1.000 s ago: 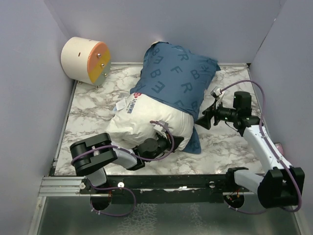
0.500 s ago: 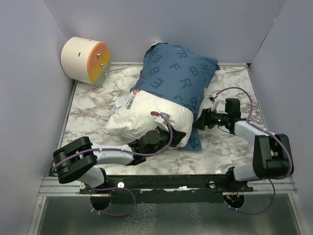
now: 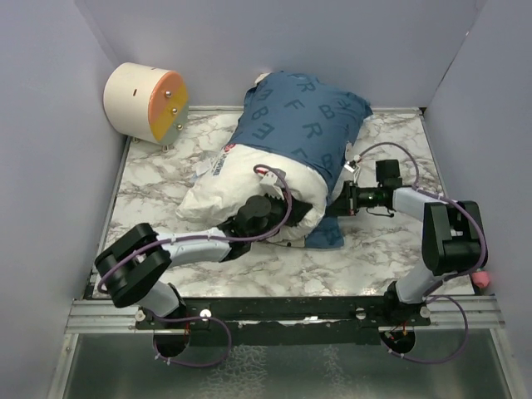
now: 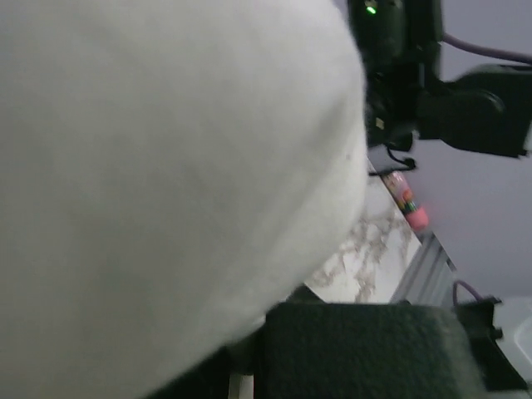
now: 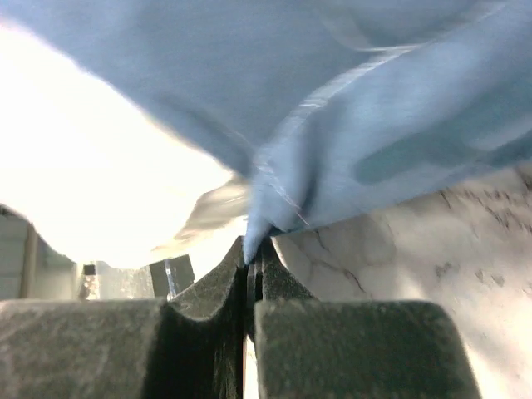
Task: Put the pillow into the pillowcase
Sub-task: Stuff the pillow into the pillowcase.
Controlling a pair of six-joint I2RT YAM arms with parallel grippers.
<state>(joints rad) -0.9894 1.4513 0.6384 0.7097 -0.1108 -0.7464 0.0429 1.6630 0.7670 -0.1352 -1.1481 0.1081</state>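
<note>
The pillow [image 3: 237, 187] is plump white cloth, matt and softly wrinkled, with a small printed label [image 3: 219, 167] near its far-left edge; in the left wrist view its cover looks smooth and faintly fuzzy. The pillowcase [image 3: 299, 125] is thin blue woven fabric, matt, printed with darker blue letters, its hem stitched where the right wrist view shows it close. The table [image 3: 150, 187] has a smooth marble-patterned top, white with grey veins, with a slight sheen. The right gripper [image 5: 252, 274] has matt black fingers with a fine grainy texture. At the near edge runs a rail [image 3: 108, 314] of bare brushed metal.
</note>
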